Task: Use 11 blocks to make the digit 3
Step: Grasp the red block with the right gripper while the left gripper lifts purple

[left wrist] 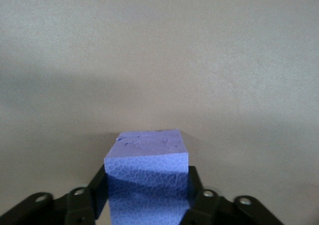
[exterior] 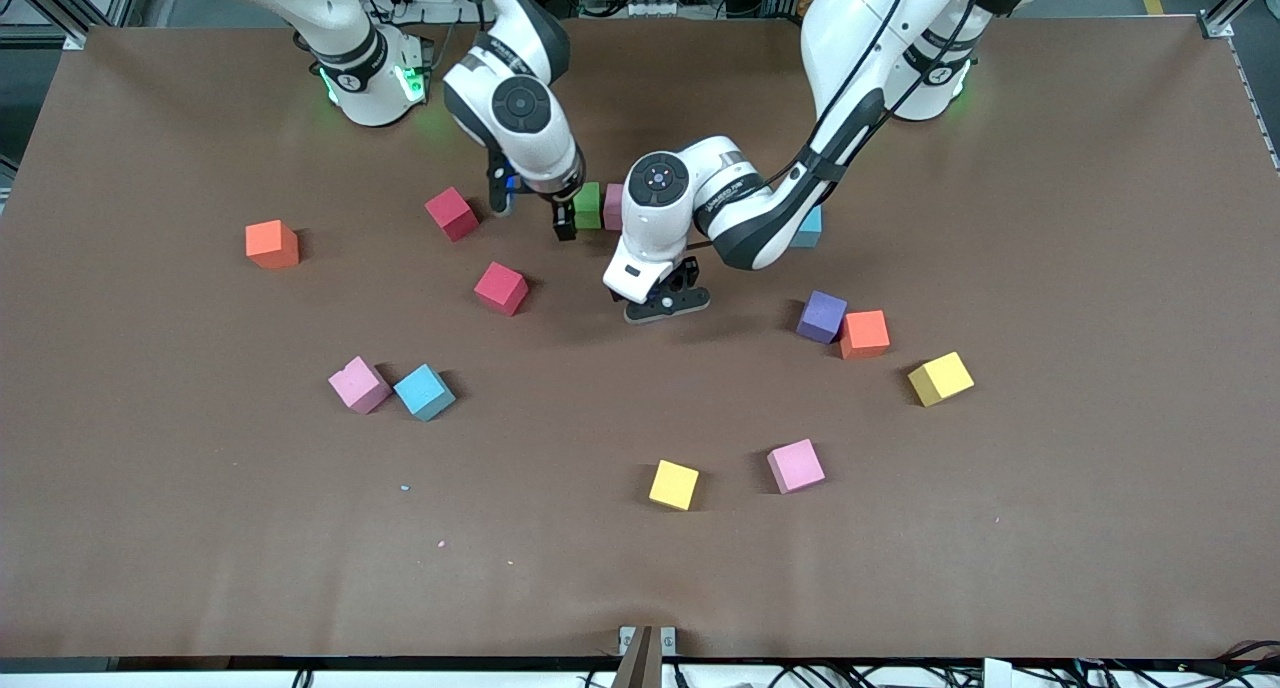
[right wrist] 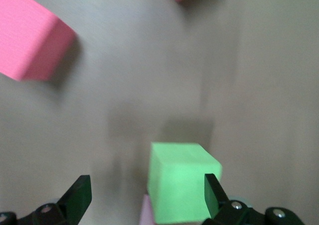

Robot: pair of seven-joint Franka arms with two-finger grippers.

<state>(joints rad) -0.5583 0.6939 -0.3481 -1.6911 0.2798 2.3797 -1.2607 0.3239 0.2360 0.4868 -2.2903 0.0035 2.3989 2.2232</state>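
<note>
My left gripper (exterior: pixel 667 303) is low over the middle of the table, closing on a purple block (left wrist: pixel 147 160) that the hand hides in the front view. My right gripper (exterior: pixel 532 218) hangs open beside the green block (exterior: pixel 587 205), which touches a pink block (exterior: pixel 613 206); in the right wrist view the green block (right wrist: pixel 182 177) lies just inside one finger (right wrist: pixel 212 187). Loose blocks lie around: two red ones (exterior: pixel 452 213) (exterior: pixel 501 288), orange (exterior: pixel 272 244), pink (exterior: pixel 359 384) beside light blue (exterior: pixel 424 392), purple (exterior: pixel 822 316) touching orange (exterior: pixel 864 333), and pink (exterior: pixel 796 465).
Two yellow cubes (exterior: pixel 940 378) (exterior: pixel 674 485) lie nearer the front camera. A light blue block (exterior: pixel 808 228) is partly hidden by the left arm. The brown table (exterior: pixel 1050 218) ends at the front edge, where a small bracket (exterior: pixel 646 640) sits.
</note>
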